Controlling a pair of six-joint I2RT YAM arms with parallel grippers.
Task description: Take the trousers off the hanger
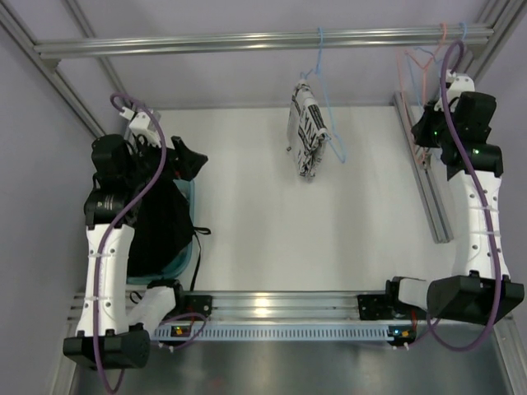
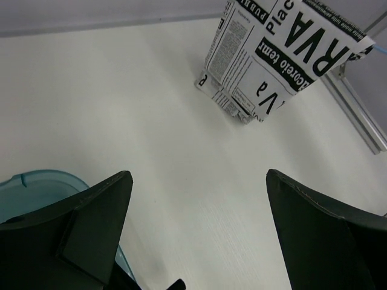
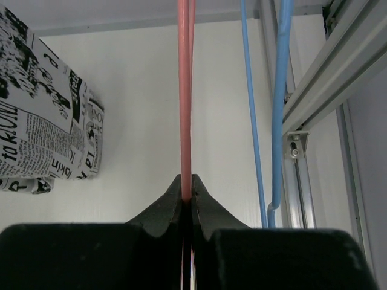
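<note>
The black trousers point(image 1: 161, 229) lie bunched in a teal bin point(image 1: 194, 257) at the left, partly under my left arm. My left gripper point(image 1: 188, 161) hovers just beyond them, open and empty; in the left wrist view its fingers point(image 2: 91, 223) are spread wide over bare table around the gripper's centre point(image 2: 198, 175). The pink-red wire hanger point(image 1: 409, 64) hangs bare from the rail at the back right. My right gripper point(image 1: 428, 125) is shut on the hanger's wire point(image 3: 184, 90), pinched between the tips of that gripper point(image 3: 187, 182).
A black-and-white newsprint garment point(image 1: 310, 132) hangs on a light blue hanger point(image 1: 328, 99) mid-rail, and the garment point(image 2: 284, 54) also shows ahead of the left gripper. Another blue hanger point(image 3: 281, 90) hangs right of the pink one, beside an aluminium frame post point(image 1: 424, 173).
</note>
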